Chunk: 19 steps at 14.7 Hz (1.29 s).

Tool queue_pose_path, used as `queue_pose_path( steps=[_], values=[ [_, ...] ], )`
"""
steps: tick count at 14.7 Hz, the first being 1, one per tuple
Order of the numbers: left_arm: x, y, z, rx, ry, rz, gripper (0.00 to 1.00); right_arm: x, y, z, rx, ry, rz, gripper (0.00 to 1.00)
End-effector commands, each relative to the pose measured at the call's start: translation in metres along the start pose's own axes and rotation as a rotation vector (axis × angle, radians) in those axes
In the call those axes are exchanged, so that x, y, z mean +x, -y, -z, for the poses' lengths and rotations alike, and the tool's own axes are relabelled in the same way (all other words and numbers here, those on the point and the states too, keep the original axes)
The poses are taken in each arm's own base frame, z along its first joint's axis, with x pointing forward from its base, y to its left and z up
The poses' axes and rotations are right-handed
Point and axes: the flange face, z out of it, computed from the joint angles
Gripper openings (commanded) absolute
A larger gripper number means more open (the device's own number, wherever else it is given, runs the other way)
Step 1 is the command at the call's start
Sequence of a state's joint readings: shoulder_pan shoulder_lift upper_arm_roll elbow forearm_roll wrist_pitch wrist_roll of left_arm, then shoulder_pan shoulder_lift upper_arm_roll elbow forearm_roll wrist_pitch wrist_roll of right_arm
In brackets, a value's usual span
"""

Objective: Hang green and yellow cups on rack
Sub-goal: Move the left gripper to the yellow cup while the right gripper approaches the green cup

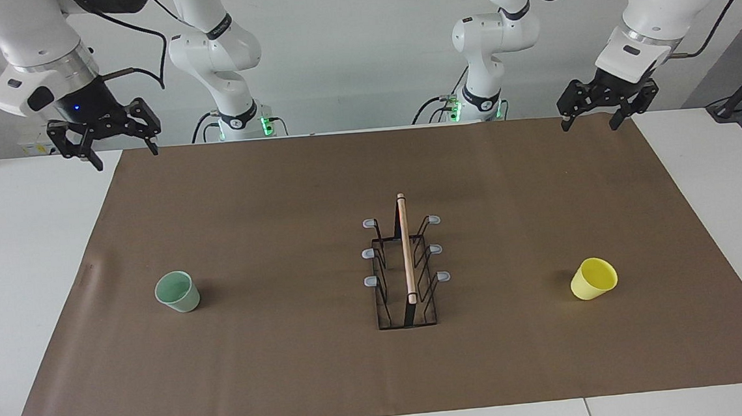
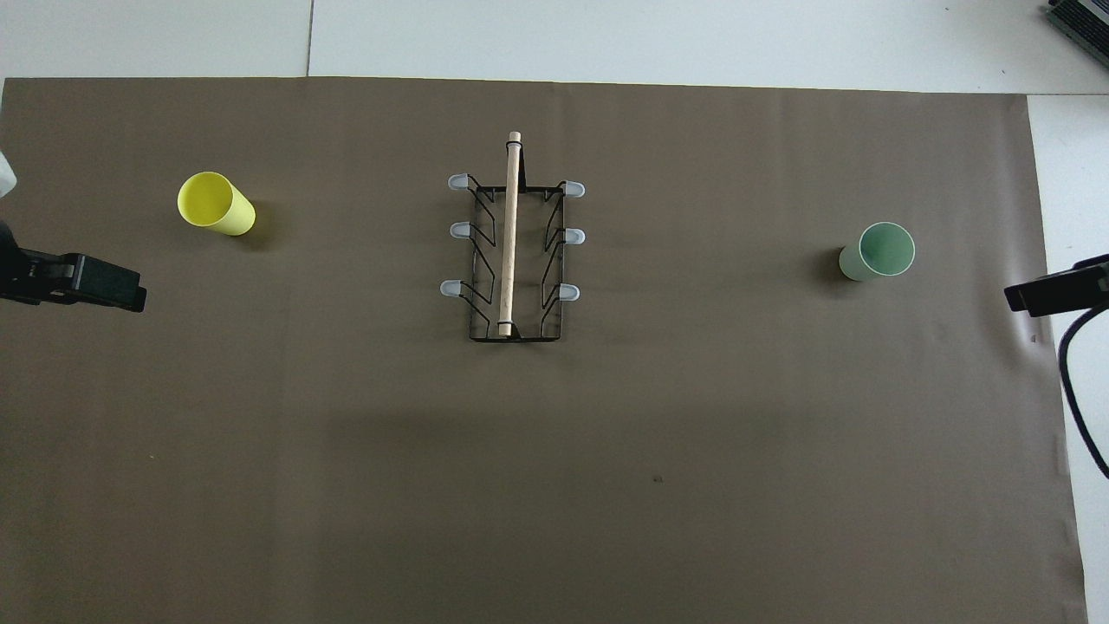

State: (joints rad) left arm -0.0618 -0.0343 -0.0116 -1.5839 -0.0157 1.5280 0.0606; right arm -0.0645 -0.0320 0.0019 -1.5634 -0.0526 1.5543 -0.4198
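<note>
Both pincers open, empty: right pincer [image 1: 123, 153] should drop square over green cup [image 1: 177, 292], left pincer [image 1: 590, 119] waits; yellow cup [image 1: 593, 278] next, rack [image 1: 405, 267] bare.

Robot lab or test bench, not a home. Two white robot arms [image 1: 220, 55] bolted at the edge of a white table [image 1: 22, 258], cables [image 1: 136, 28] trailing from them, green status lights at their bases. Brown paper sheet [image 1: 279, 195] taped flat as work surface. Bare pale wall, no furniture.
</note>
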Motion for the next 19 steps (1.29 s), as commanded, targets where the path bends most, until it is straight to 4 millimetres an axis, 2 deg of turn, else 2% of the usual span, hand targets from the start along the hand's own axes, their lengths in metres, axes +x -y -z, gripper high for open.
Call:
queue_pose_path(
  steps=[1, 2, 4, 5, 7, 8, 9, 10, 13, 15, 17, 19],
  values=[
    [-0.004, 0.001, -0.006, -0.006, -0.024, 0.015, 1.0, 0.006, 0.026, -0.022, -0.156, 0.078, 0.241, 1.0],
    [0.003, 0.007, -0.013, -0.01, -0.01, 0.026, 1.0, 0.01, 0.03, -0.032, -0.193, 0.113, 0.275, 1.0],
    [0.032, 0.013, -0.042, -0.018, 0.038, 0.036, 1.0, 0.022, 0.029, -0.056, -0.2, 0.144, 0.298, 1.0],
    [0.053, 0.026, -0.058, -0.017, 0.062, 0.054, 1.0, 0.03, 0.026, -0.065, -0.228, 0.155, 0.311, 1.0],
    [0.092, 0.059, -0.074, -0.007, 0.088, 0.107, 1.0, 0.043, 0.031, -0.075, -0.281, 0.15, 0.359, 1.0],
    [0.109, 0.066, -0.08, 0.0, 0.09, 0.117, 1.0, 0.049, 0.03, -0.084, -0.293, 0.163, 0.405, 1.0],
    [0.121, 0.082, -0.091, 0.014, 0.096, 0.147, 1.0, 0.059, 0.033, -0.098, -0.313, 0.189, 0.468, 1.0],
    [0.134, 0.097, -0.115, 0.022, 0.121, 0.176, 1.0, 0.072, 0.044, -0.11, -0.343, 0.205, 0.525, 1.0],
    [0.166, 0.133, -0.162, -0.014, 0.116, 0.356, 1.0, 0.095, 0.06, -0.151, -0.374, 0.253, 0.604, 1.0],
    [0.178, 0.164, -0.19, -0.095, 0.088, 0.538, 1.0, 0.102, 0.062, -0.181, -0.396, 0.295, 0.711, 1.0],
    [0.172, 0.211, -0.195, -0.256, 0.057, 0.751, 0.99, 0.101, 0.076, -0.213, -0.427, 0.301, 0.806, 1.0],
    [0.158, 0.235, -0.206, -0.403, 0.093, 0.969, 0.98, 0.101, 0.081, -0.233, -0.469, 0.326, 0.865, 1.0]
  ],
)
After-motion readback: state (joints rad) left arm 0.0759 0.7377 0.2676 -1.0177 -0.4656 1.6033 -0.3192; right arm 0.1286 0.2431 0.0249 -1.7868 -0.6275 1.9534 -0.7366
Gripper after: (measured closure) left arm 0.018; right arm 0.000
